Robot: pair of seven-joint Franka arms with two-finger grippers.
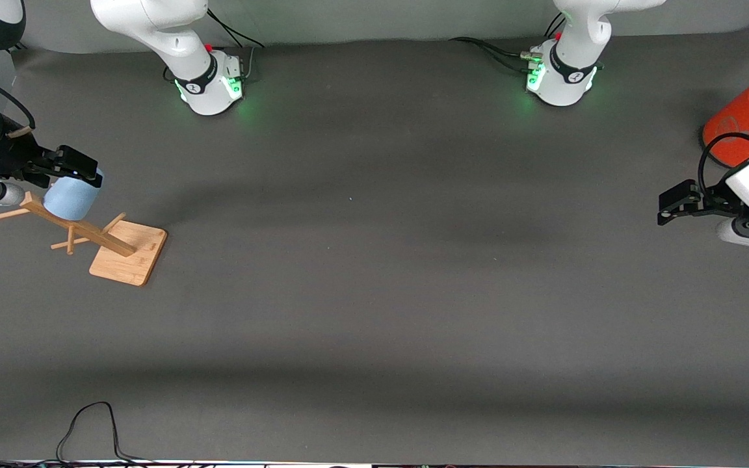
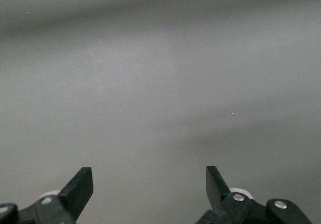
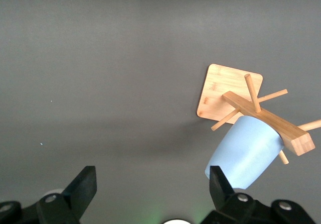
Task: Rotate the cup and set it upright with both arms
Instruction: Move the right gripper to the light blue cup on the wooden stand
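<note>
The light-blue cup hangs tilted on a peg of a wooden rack, at the right arm's end of the table. It also shows in the right wrist view. My right gripper is open just above the cup. In its wrist view the right gripper has nothing between its fingers, and the cup lies just outside one fingertip. My left gripper is open and empty, waiting over the left arm's end of the table. In its wrist view the left gripper is over bare mat only.
The rack's square wooden base rests on the grey mat, with several pegs sticking out of its post. A large orange cylinder with a grey top stands next to the left gripper. A black cable loops at the table's near edge.
</note>
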